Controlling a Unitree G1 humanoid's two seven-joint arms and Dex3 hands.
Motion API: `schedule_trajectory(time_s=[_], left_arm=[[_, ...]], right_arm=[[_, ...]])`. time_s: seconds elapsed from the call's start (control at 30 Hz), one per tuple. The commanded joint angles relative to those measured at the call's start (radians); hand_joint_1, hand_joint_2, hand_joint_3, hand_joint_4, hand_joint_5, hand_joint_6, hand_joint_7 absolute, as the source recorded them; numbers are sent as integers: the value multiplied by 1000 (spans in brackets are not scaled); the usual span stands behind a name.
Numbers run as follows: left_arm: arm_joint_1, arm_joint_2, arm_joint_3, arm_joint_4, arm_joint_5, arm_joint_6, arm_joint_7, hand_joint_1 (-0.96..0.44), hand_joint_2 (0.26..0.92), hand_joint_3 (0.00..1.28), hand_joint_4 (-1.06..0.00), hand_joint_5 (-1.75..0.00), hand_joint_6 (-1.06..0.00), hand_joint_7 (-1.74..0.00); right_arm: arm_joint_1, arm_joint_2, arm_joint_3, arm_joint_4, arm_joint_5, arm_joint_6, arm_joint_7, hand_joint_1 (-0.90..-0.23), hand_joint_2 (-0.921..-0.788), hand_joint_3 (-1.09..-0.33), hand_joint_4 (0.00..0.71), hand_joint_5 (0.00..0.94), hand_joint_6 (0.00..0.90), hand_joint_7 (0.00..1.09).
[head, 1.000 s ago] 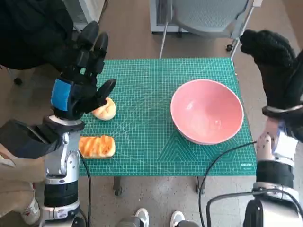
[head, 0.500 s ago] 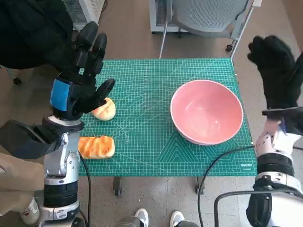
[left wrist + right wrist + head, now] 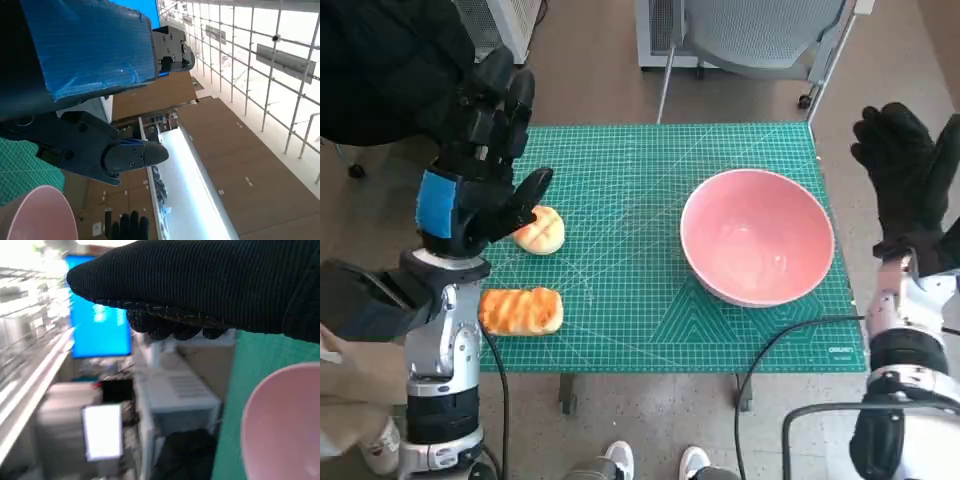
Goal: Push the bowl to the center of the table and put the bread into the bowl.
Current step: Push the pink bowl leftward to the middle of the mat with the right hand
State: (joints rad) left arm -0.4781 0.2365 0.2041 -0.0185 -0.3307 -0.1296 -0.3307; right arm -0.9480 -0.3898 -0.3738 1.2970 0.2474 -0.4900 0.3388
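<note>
Clearly neither hand has begun: the gloved right hand (image 3: 905,175) hovers empty, fingers apart, beyond the pink bowl (image 3: 757,249) it should push, while the left hand (image 3: 480,150), fingers spread, hangs over the round bread roll (image 3: 540,231), the toasted bread (image 3: 522,310) nearer its wrist.

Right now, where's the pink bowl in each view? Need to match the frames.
Head view: the pink bowl sits empty on the right part of the green mat, untouched by either hand.
Left wrist view: only a slice of its rim shows at the lower left corner.
Right wrist view: part of it fills the lower right, below the gloved right hand.
Shared landmark: the green mat, seen beside the bowl in all three.
</note>
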Motion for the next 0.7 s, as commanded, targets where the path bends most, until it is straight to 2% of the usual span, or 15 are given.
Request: schedule_trajectory(time_s=[0.03, 0.37, 0.7], left_arm=[[12, 11, 7, -26, -3, 11, 6, -378, 864, 515, -39, -13, 1, -351], [22, 18, 18, -41, -10, 25, 4, -378, 854, 537, -38, -14, 1, -358], [31, 25, 24, -50, -12, 32, 1, -376, 846, 555, -37, -15, 1, -373]], right_arm=[[36, 8, -1, 22, -23, 41, -30, -691, -921, -965, 282, 12, 353, 45], [57, 18, -16, 30, -32, 73, -52, -703, -921, -953, 326, 23, 366, 46], [66, 30, -27, 34, -29, 105, -60, -708, -921, -947, 321, 10, 369, 41]])
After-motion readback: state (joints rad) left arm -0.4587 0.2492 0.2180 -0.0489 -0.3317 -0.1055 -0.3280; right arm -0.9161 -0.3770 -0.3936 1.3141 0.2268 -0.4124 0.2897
